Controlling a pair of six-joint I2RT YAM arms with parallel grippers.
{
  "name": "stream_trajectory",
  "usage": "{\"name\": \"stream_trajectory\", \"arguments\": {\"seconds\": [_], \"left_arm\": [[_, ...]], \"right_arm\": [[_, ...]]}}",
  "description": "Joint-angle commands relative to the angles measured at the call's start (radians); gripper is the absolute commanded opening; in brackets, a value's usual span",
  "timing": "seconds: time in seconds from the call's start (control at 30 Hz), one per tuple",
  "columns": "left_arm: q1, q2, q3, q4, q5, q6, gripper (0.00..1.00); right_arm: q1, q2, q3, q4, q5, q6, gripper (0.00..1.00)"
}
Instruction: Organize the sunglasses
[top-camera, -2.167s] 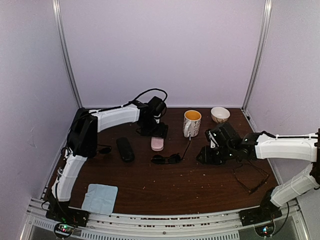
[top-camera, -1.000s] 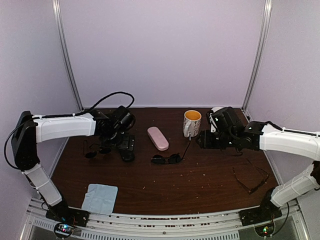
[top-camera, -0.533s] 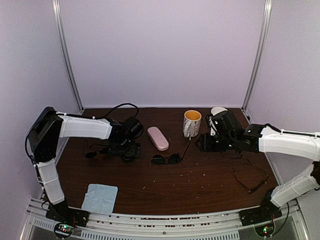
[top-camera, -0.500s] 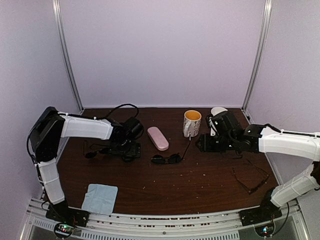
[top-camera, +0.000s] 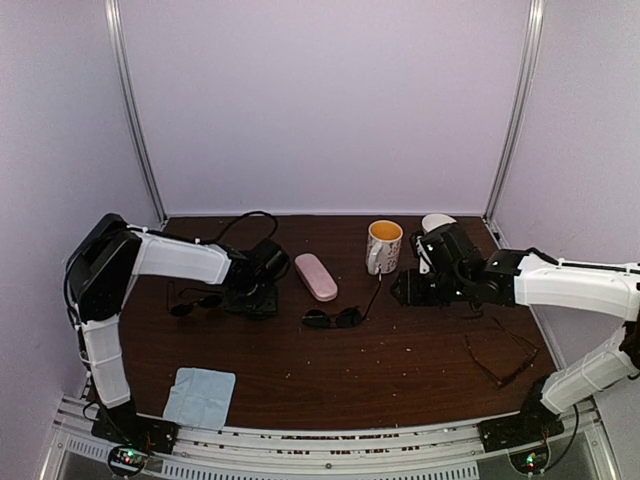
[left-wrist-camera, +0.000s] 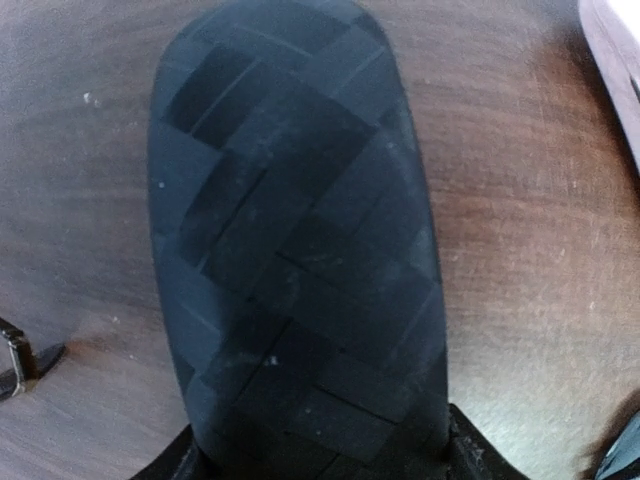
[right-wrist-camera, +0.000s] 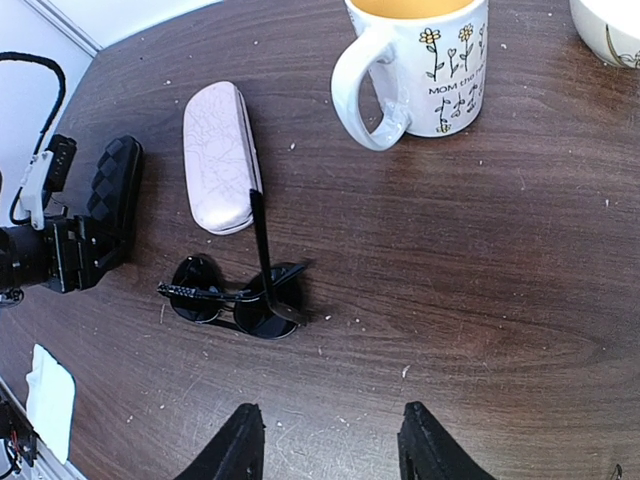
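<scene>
You'd organized nothing yet: sunglasses lay loose mid-table. L gripper straddled the black case, grip possibly incomplete, couldn't tell; R gripper hung spread, empty.

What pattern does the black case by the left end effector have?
The black case has a woven block texture, clearest in the left wrist view.

Right wrist view, upper middle of frame: white mug carries small dark print under a row of drawn flowers. First line reads "MOM the"; the remaining words and the line below are too small to read. Top view: mug print illegible.
</scene>
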Motion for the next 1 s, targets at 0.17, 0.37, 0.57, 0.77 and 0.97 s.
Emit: {"name": "stream_trajectory", "arguments": {"seconds": [0.17, 0.37, 0.57, 0.77, 0.97], "left_arm": [[0.005, -0.148, -0.160, 0.180, 0.048, 0.095, 0.37], [-0.003, -0.260, -0.241, 0.244, 0.101, 0.179, 0.28], [-0.016, -0.363, -0.306, 0.313, 0.177, 0.243, 0.18], [-0.027, -0.447, -0.325, 0.338, 0.228, 0.279, 0.00], [-0.032, -0.525, -0.358, 0.399, 0.281, 0.315, 0.00]], "right_arm": [[0.001, 0.016, 0.029, 0.005, 0.008, -0.024, 0.47], [0.001, 0.011, 0.038, 0.018, 0.009, -0.031, 0.47], [0.001, -0.015, 0.035, 0.044, 0.012, -0.044, 0.47], [0.001, -0.052, 0.025, 0.085, 0.004, -0.054, 0.49], [0.000, -0.116, -0.023, 0.183, -0.019, -0.053, 0.55]]}}
